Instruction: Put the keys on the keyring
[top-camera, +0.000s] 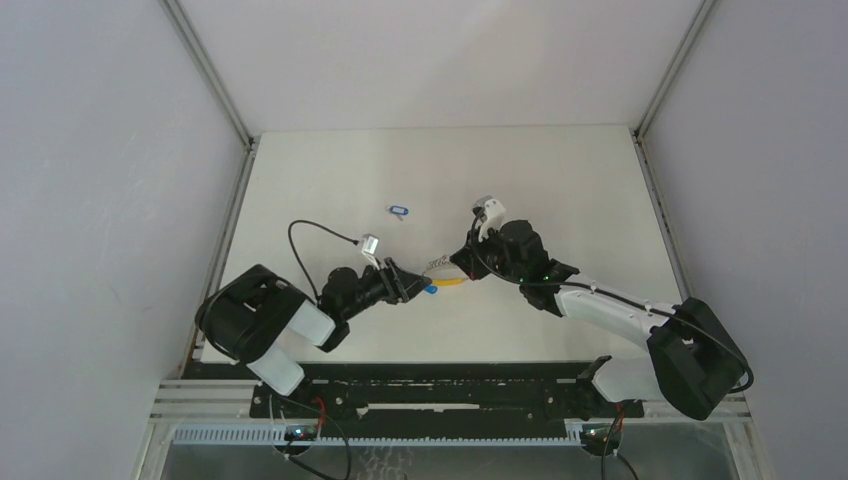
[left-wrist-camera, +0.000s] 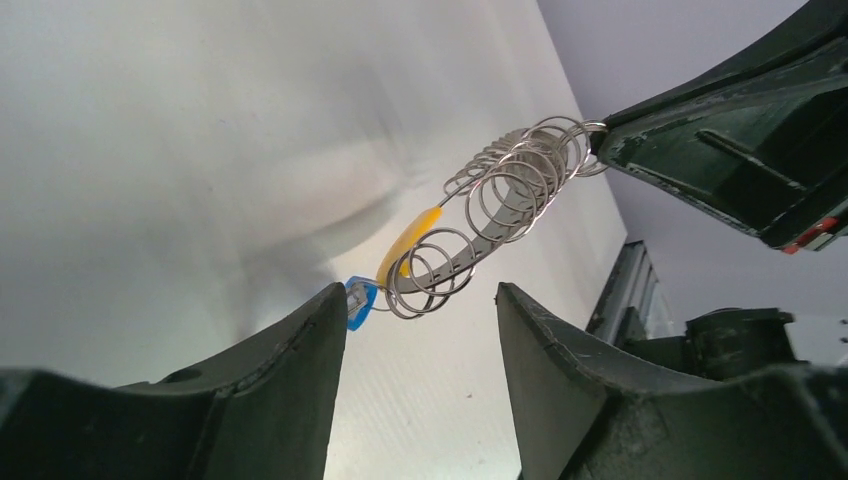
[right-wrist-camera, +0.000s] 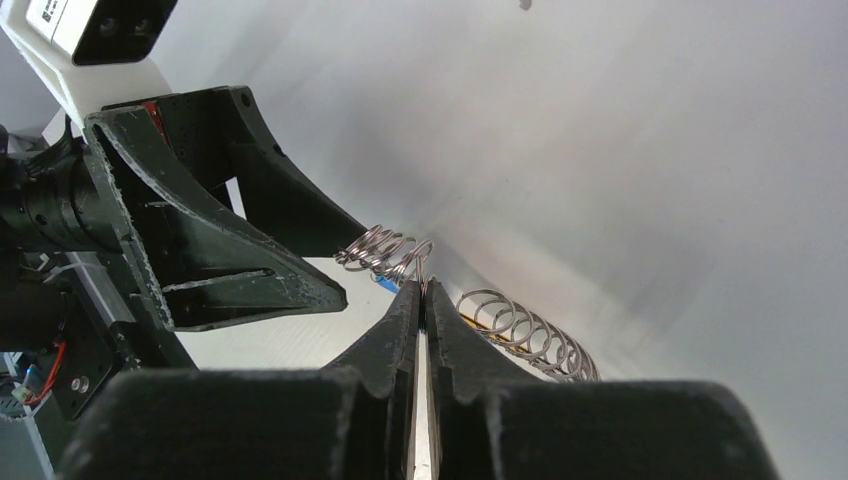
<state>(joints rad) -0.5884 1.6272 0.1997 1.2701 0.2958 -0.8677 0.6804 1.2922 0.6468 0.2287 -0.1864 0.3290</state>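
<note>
Looking down from above: finding the left pincer (top-camera: 412, 287) and the right pincer (top-camera: 462, 268) pointing at each other over the near middle of the white surface (top-camera: 560, 180), with the keyring (top-camera: 445, 279) stretching between their tips and a blue key (top-camera: 431, 290) sitting at its left end. Spotting a loose key (top-camera: 400, 211) lying alone farther back, well apart from both arms.

Switching to the left wrist: seeing the left pincer (left-wrist-camera: 420, 295) standing wide apart and gripping nothing, with the keyring (left-wrist-camera: 500, 190) hanging as a chain of silver coils with a yellow-orange piece, just above the gap. Noting the blue key (left-wrist-camera: 358, 305) right at the tip of one finger (left-wrist-camera: 300, 370), and the keyring's far end ending in the right pincer (left-wrist-camera: 612, 140).

Switching to the right wrist: finding the right pincer (right-wrist-camera: 422, 288) pressed together, clamping an end ring of the keyring (right-wrist-camera: 385, 250), with the left pincer (right-wrist-camera: 350, 265) gaping just beyond.
</note>
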